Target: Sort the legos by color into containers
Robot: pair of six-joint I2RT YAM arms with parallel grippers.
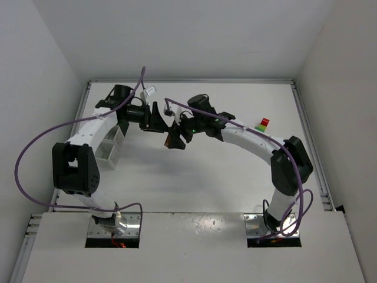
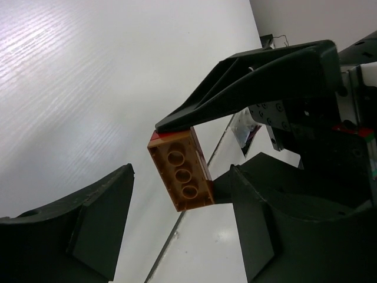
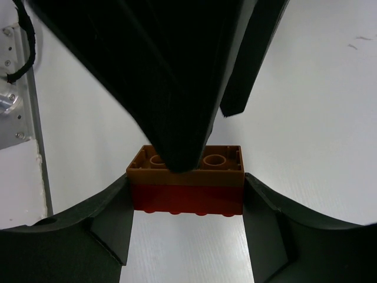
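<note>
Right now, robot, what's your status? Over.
Left tool open. Right tool shut on orange-and-red stacked plastic brick, above the white table. Left tool's fingers flank the brick, crowding it.

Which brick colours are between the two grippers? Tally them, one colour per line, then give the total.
orange brick: 1
red brick: 1
Total: 2, stuck together and clamped in the right gripper.
</note>
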